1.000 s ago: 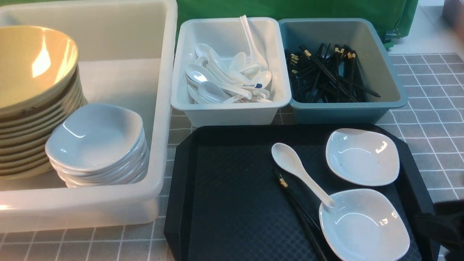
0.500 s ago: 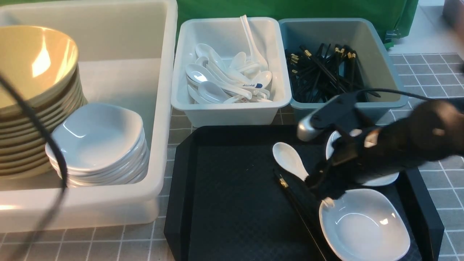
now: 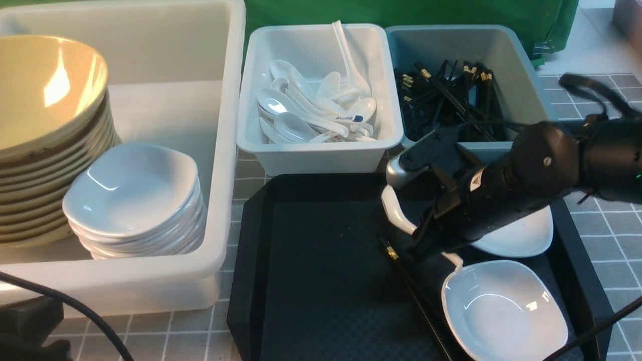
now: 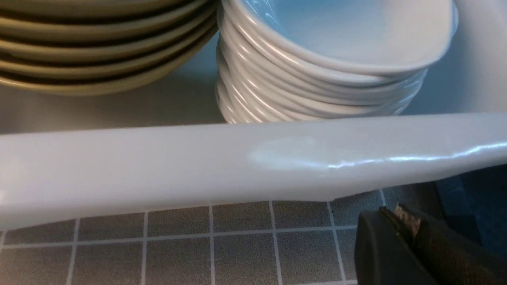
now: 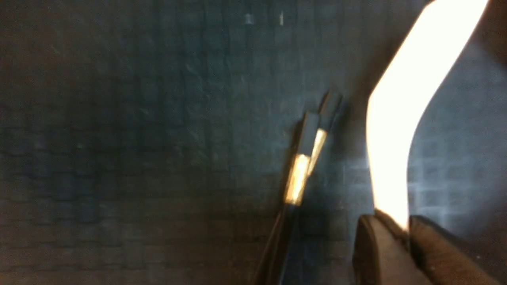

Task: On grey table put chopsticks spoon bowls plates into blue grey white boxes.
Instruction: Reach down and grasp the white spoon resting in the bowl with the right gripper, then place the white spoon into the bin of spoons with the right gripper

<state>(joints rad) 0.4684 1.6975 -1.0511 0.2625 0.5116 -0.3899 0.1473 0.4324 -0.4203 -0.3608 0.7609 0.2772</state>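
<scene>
"Nearest on the black textured tray [image 3: 321, 281], what's at risk?"

"The small glossy white dish [image 3: 504, 311] and the thin black gold-banded chopsticks [image 3: 401, 268]. Above them the right gripper [image 5: 392, 233] pinches the glossy white soup spoon [image 3: 396, 213] by its thin handle only, scoop tipped on edge. It could swivel out and drop."

"Farther?"

"It might clip the pale grey-white plastic bin [image 3: 321, 150]. The left gripper [image 4: 400, 225] looks closed and empty."

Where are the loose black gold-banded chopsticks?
The thin black chopsticks lie on the black textured tray, right of centre in the front view, just left of the nearer white dish, near the gripped white spoon.
</scene>
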